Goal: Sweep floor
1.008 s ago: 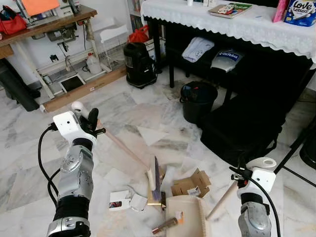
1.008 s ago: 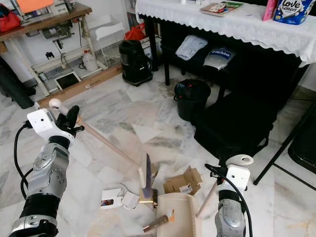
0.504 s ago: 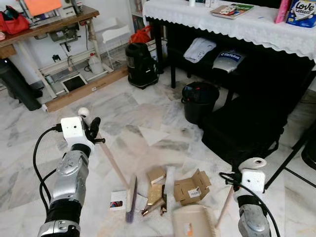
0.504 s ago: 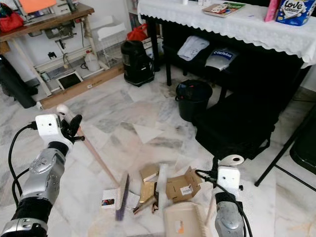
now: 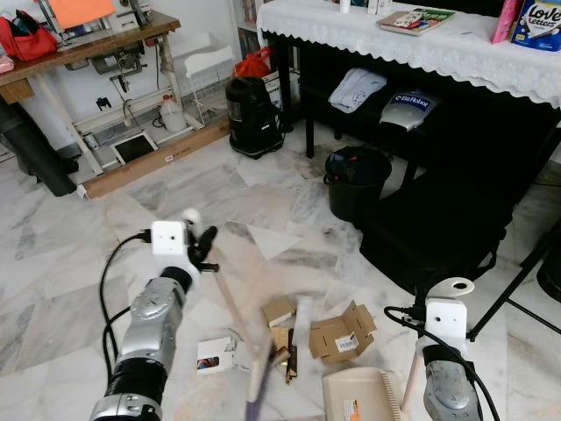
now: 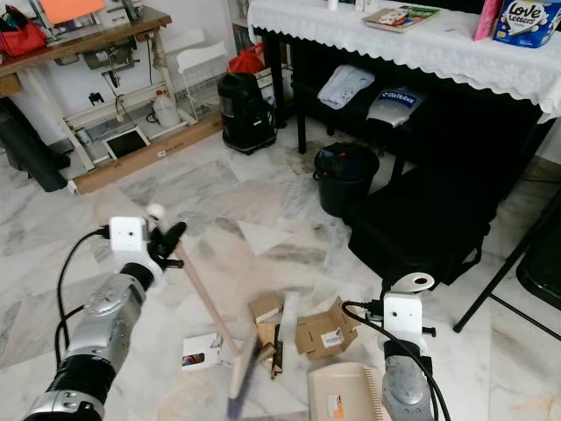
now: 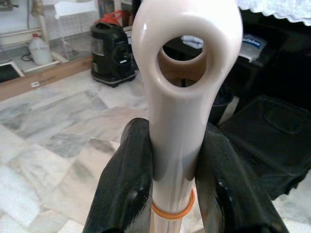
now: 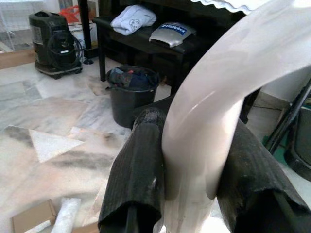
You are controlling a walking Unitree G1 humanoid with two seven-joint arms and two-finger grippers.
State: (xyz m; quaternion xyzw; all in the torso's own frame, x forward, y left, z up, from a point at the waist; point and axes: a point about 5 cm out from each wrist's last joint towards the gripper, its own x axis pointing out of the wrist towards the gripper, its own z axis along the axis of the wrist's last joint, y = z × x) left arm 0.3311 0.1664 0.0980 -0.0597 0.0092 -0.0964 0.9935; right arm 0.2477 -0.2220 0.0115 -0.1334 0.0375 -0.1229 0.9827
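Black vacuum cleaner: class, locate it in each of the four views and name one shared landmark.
Left eye: vacuum cleaner, upper middle, near table leg.
Right eye: same spot.
Left wrist: on floor beyond broom handle.
Right wrist: beyond bucket.
Shared landmark: pale folded garment.

One broom (image 6: 209,307), one dustpan (image 5: 364,395), one black bin (image 5: 353,180), two cardboard boxes (image 5: 342,329).

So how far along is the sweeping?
Midway. Done: the cardboard scraps sit bunched beside the dustpan. In hand: the left end effector grips the broom, and the right end effector grips the dustpan handle. Left: getting the scraps into the pan.
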